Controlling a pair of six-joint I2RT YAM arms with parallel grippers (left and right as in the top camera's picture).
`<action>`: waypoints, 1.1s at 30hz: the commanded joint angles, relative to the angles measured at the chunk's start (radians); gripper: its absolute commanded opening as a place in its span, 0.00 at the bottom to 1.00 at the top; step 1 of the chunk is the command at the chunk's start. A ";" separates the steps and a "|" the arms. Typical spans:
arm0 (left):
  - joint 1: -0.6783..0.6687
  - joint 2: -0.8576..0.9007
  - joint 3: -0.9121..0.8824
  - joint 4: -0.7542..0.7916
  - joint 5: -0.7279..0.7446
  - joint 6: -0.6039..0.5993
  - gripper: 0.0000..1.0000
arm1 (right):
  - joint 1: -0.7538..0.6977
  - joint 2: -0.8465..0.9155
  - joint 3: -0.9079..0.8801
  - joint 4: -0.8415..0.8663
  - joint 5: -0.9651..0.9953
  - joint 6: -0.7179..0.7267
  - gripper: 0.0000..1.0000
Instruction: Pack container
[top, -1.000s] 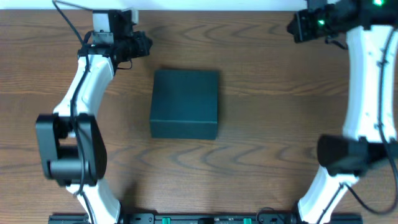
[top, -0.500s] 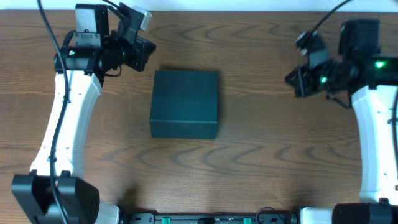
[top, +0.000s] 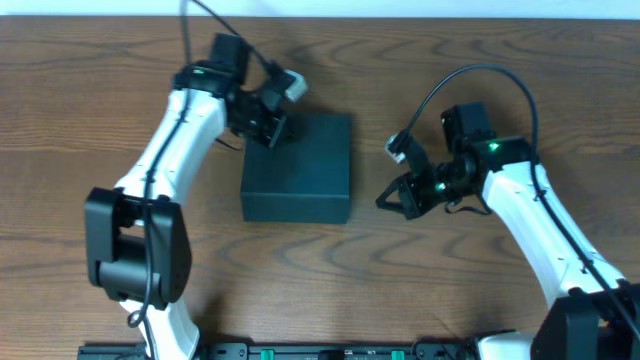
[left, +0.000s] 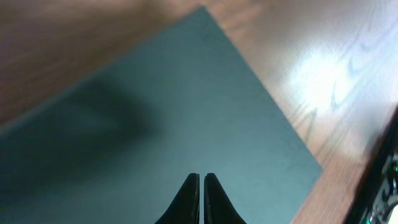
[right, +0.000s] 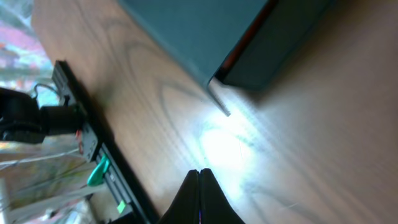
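The container is a dark teal box lying closed in the middle of the wooden table. My left gripper hovers over its back-left corner, jaws shut and empty. In the left wrist view the flat lid of the container fills the frame under the closed left gripper. My right gripper sits just right of the box near its front-right corner, apart from it, shut on nothing. The right wrist view shows a corner of the container, with the closed right gripper over bare wood.
A black rail with green clips runs along the table's front edge, also seen as the rail in the right wrist view. A thin orange line shows in the box's side seam.
Both arms have swung inward from the back corners. The left gripper now hangs over the box's back-left corner, and the right gripper has dropped beside the box's right side.
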 joint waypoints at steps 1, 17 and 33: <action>-0.031 0.029 0.000 -0.020 -0.036 0.022 0.06 | 0.022 -0.009 -0.041 0.003 -0.061 0.003 0.01; -0.040 0.062 -0.053 -0.072 -0.130 0.118 0.06 | 0.121 -0.009 -0.092 0.203 -0.080 0.101 0.02; -0.026 0.063 -0.131 -0.016 -0.126 0.119 0.06 | 0.520 -0.008 -0.201 0.565 0.517 0.554 0.02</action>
